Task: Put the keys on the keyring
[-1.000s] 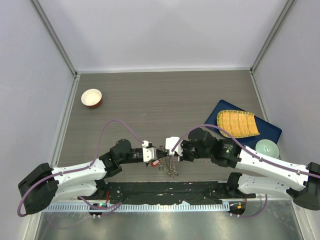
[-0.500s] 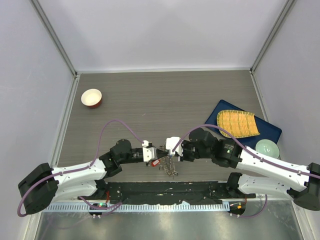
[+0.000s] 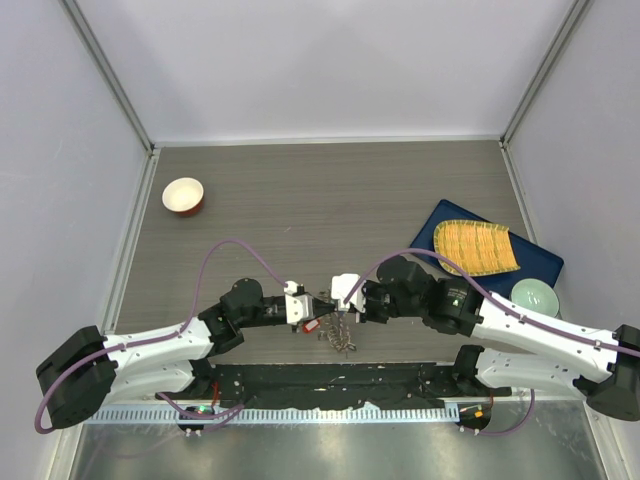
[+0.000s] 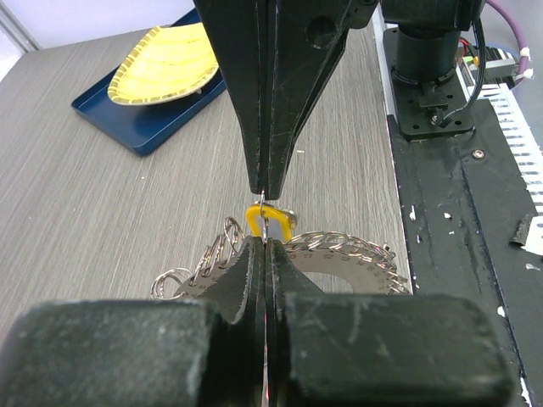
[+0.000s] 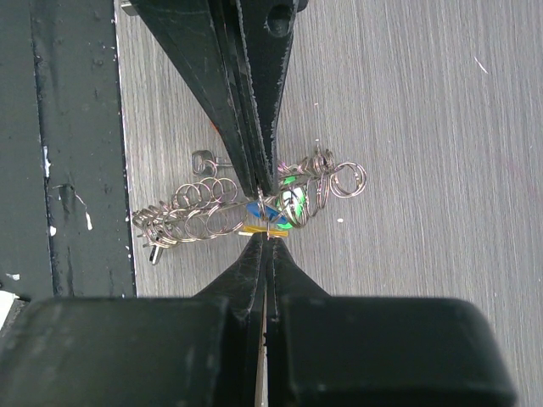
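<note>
Metal keys (image 3: 338, 335), left end effector (image 3: 320, 303), right end effector (image 3: 336, 306) unmoved.

A blue tray (image 3: 546, 262) holds a yellow ridged dish (image 3: 475, 247); a pale green bowl (image 3: 535, 297) sits at its edge, a red-and-white bowl (image 3: 183, 195) well apart.

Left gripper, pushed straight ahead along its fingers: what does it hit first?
The right gripper, whose shut fingers point back at it tip to tip; only a thin metal ring and a yellow-tagged key show in the small gap, though the key's depth is unclear.
</note>
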Tool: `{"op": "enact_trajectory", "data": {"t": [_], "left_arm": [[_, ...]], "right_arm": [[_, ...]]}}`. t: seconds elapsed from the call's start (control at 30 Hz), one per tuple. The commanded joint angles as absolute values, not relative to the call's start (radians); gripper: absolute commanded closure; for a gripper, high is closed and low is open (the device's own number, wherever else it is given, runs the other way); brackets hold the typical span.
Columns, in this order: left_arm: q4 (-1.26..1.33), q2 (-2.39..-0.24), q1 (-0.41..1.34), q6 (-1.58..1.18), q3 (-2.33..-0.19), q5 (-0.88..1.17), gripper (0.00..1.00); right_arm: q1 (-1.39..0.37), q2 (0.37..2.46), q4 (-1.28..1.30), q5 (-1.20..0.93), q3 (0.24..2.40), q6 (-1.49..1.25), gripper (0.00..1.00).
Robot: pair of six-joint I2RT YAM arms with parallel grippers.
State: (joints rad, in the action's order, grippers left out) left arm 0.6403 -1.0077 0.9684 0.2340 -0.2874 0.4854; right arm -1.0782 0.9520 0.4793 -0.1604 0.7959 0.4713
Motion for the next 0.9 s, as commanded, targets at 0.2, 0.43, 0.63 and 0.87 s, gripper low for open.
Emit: {"op": "enact_trajectory", "data": {"t": [0.2, 0.43, 0.63, 0.87], "left_arm": [[0.764, -1.009, 0.966, 0.216, -0.308, 0.512, 1.00], [0.765, -1.005, 0.966, 0.216, -0.298, 0.491, 1.00], [0.698, -0.983, 0.966, 0.264, -0.302, 0.483, 1.00], [0.661, -0.999, 0.968, 0.317, -0.331, 0.502, 1.00]], "right_arm": [[-1.086, 0.956, 0.445, -0.187, 0.804, 0.469, 0.99], [-1.086, 0.942, 0.449, -0.152, 0.799, 0.465, 0.99], [-1.085, 0.911, 0.468, -0.126, 0.799, 0.459, 0.99], [-1.085, 0.899, 0.488, -0.080, 0.813, 0.457, 0.99]]}}
